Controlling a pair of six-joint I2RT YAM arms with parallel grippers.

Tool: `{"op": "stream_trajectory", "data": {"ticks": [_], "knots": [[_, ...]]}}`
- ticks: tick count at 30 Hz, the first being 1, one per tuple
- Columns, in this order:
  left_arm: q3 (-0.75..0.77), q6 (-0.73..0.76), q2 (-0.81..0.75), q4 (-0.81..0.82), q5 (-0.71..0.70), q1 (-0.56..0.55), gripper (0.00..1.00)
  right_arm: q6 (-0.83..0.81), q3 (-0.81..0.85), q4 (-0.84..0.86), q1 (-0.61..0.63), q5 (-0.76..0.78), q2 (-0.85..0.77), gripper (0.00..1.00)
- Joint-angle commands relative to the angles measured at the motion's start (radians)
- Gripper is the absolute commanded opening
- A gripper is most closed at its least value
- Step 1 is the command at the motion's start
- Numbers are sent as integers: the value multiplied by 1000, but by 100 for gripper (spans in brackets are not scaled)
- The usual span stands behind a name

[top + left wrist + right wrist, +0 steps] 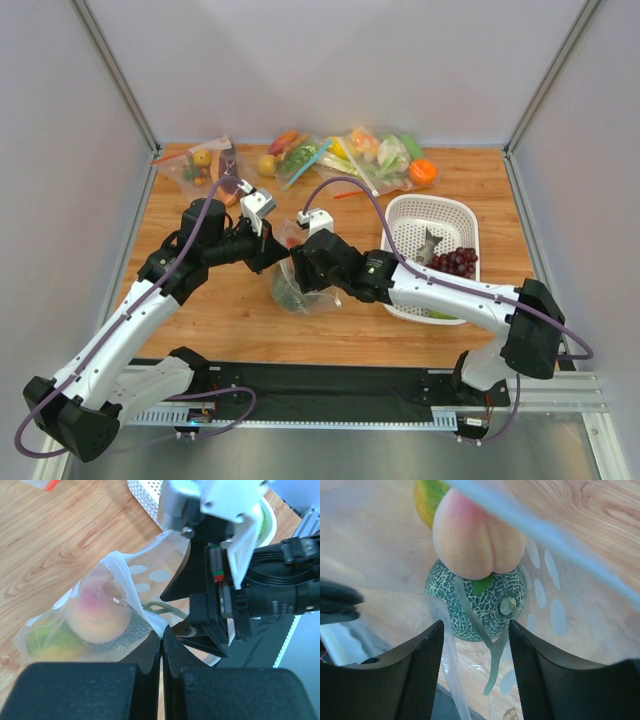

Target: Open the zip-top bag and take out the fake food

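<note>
**Zip-top bag, mouth parted at mid-surface, contents not yet removed**

Item 1. The zip-top bag [145,575], clear with white dots, is found at the middle of the wooden surface [230,310], between the two arms. It is lifted at one edge, with its mouth turned toward the right arm. The seal is judged to be already parted, since the inside is seen directly from the right wrist.

Item 2. The left pincer [161,655] is closed tight, and a fold of the bag's rim is pinched between its pads. This hold is judged to serve as an anchor, so that the mouth is kept up and taut while the other arm works.

Item 3. The right pincer [475,630] is set about half open and nothing is gripped. Its jaws are pushed past the rim film and stand just short of the food, on either side of the ball's stem. The gap is judged to be a preparation for a grasp.

Item 4. All of the fake food is inside the bag. The peach [475,535] is stacked against the netted grey-green ball [445,595], and the yellow fruit [427,497] is lodged behind them.

Item 5. A white basket [400,215], with grapes [455,262] in it, is placed just right of the bag. It is a likely place for the removed pieces to be put.
</note>
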Motion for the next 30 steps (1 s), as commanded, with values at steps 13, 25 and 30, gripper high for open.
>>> {"op": "stream_trajectory", "data": {"ticks": [13, 25, 30], "knots": [[9, 19, 1, 38, 22, 2, 0, -2, 4, -4, -15, 7, 47, 21], [12, 21, 15, 26, 5, 2, 0, -7, 46, 13, -15, -19, -16, 0], [15, 22, 26, 17, -9, 2, 0, -18, 87, 28, -15, -39, -34, 0]]}}
